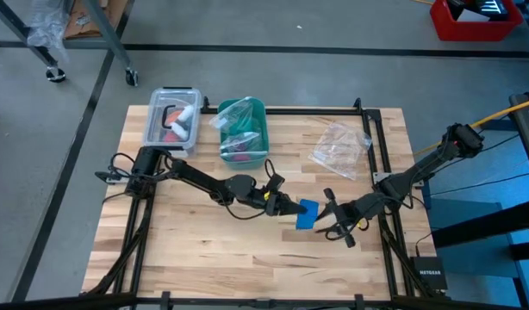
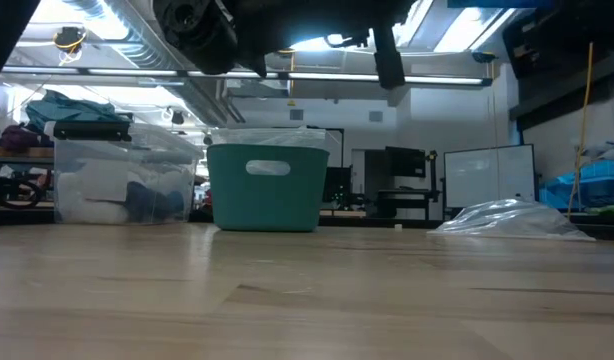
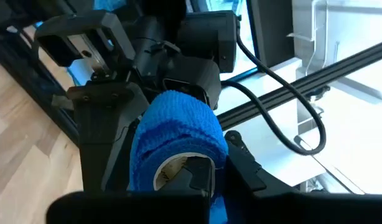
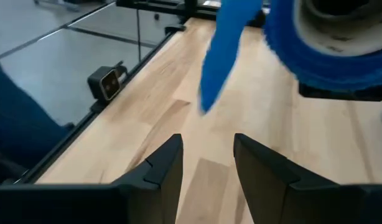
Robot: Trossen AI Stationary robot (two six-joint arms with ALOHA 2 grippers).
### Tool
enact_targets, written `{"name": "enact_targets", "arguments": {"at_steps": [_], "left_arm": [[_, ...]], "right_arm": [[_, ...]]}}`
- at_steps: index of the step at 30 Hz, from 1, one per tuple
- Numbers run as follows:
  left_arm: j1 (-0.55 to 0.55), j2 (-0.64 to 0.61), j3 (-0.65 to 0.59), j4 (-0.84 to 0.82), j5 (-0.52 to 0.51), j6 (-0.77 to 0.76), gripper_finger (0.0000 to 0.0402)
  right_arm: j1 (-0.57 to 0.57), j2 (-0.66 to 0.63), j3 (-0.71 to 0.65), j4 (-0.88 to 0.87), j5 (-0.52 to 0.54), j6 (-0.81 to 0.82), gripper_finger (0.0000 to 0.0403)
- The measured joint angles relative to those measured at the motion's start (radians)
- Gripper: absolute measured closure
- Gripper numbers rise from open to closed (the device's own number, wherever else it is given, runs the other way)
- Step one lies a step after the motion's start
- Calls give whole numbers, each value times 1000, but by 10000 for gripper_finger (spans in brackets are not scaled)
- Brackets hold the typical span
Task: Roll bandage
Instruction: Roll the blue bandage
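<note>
The bandage [image 1: 308, 213] is a bright blue roll held above the middle of the wooden table [image 1: 213, 258]. In the left wrist view the roll [image 3: 178, 137] fills the space at my left gripper [image 3: 191, 180], which is shut on it. A loose blue tail [image 4: 219, 56] hangs from the roll [image 4: 328, 50] in the right wrist view. My left gripper [image 1: 290, 207] reaches in from the table's left. My right gripper [image 1: 329, 220] faces it from the right, just past the roll. It is open [image 4: 206, 162] with nothing between its fingers. My left gripper holds the bandage roll at one open end, where a dark finger [image 3: 200, 177] shows inside the pale core [image 3: 169, 169]. The roll hides the rest of the hold. The fingers come nearly level from the table's left. The roll is lifted clear, its tail hanging slack.
At the table's far side stand a clear lidded box [image 1: 171, 120] and a teal bin [image 1: 245, 131] with plastic bags inside. A crumpled clear bag [image 1: 342, 146] lies at the far right. A black frame rail [image 1: 381, 155] runs along the right edge.
</note>
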Motion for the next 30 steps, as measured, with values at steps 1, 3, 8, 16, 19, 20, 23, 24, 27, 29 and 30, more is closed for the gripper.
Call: {"name": "enact_targets", "arguments": {"at_steps": [1, 3, 8, 16, 19, 20, 23, 24, 27, 29, 30], "left_arm": [[-1, 0, 0, 2, 0, 7, 398], [-1, 0, 0, 13, 0, 32, 398], [-1, 0, 0, 14, -7, 96, 397], [-1, 0, 0, 14, -37, 134, 397], [-1, 0, 0, 18, -37, 130, 398], [-1, 0, 0, 28, -37, 126, 398], [-1, 0, 0, 59, -37, 110, 396], [-2, 0, 0, 72, -35, 104, 396], [-4, 0, 0, 78, -27, 101, 398], [-7, 0, 0, 79, -27, 108, 398], [-8, 0, 0, 78, -26, 110, 397]], "right_arm": [[0, 0, 0, 8, 0, 1, 256], [0, 0, 0, 22, -1, 9, 256], [0, 0, 0, 92, 0, 24, 256], [-1, 0, 0, 114, 58, 25, 256], [-1, 0, 0, 108, 69, 25, 256], [0, 0, 0, 102, 68, 25, 256], [0, 0, 0, 53, 68, 25, 256], [0, 0, 0, 35, 67, 27, 256], [0, 0, 0, -2, 56, 31, 256], [0, 0, 0, 5, 56, 31, 256], [0, 0, 0, 9, 56, 32, 256]]}}
